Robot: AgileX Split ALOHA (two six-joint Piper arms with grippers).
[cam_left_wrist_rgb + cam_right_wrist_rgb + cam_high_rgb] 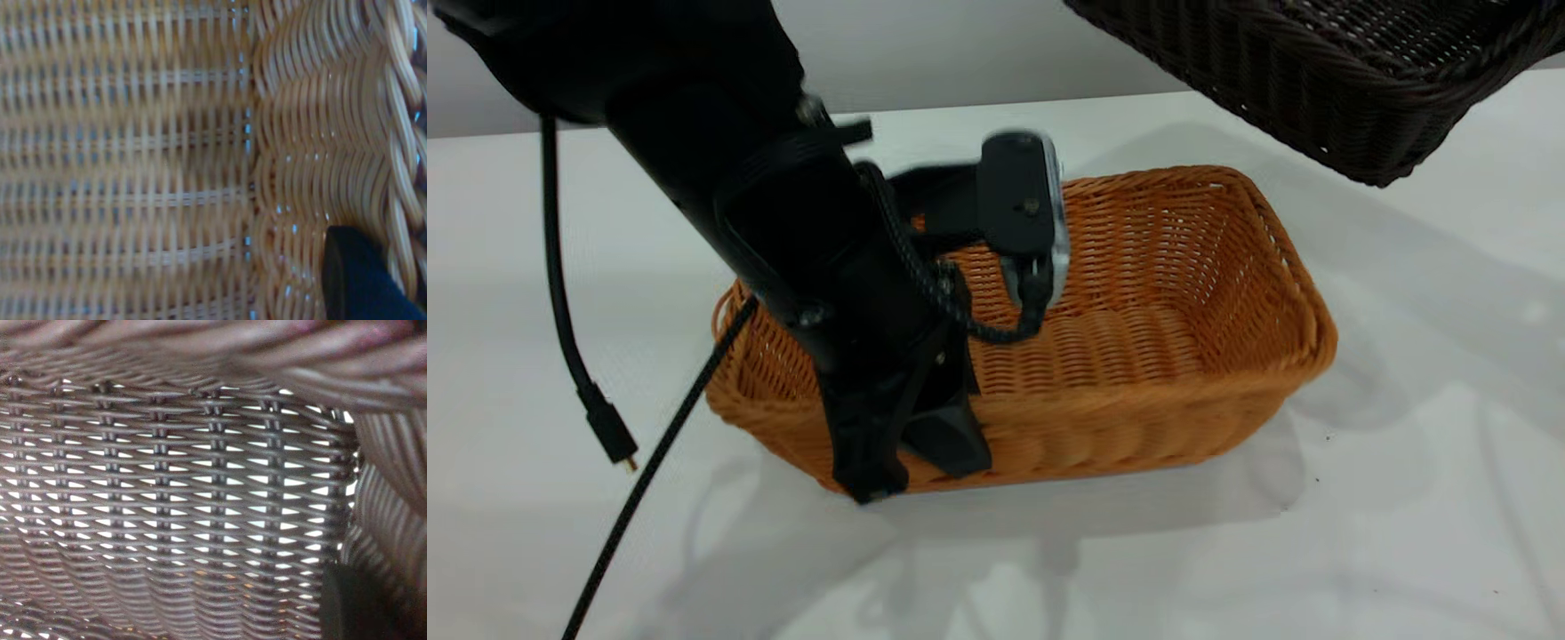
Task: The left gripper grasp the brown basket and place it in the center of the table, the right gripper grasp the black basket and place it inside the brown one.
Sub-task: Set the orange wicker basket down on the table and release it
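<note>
Orange-tan woven wicker basket (1138,356) is being lowered mid-desk (1405,498), the left gripper's (907,453) fingers apparently clamped over its near rim. Dark brown-black wicker basket (1325,80) hangs above, seemingly in the right gripper's unseen grasp. Next: release, clear, lower it inside.

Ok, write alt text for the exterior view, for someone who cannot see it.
The left claw grips the near wall of an orange-tan wicker basket held tilted over a white table. A dark brown-black wicker basket hangs tilted in the air above the table's far right, its carrier out of frame.
</note>
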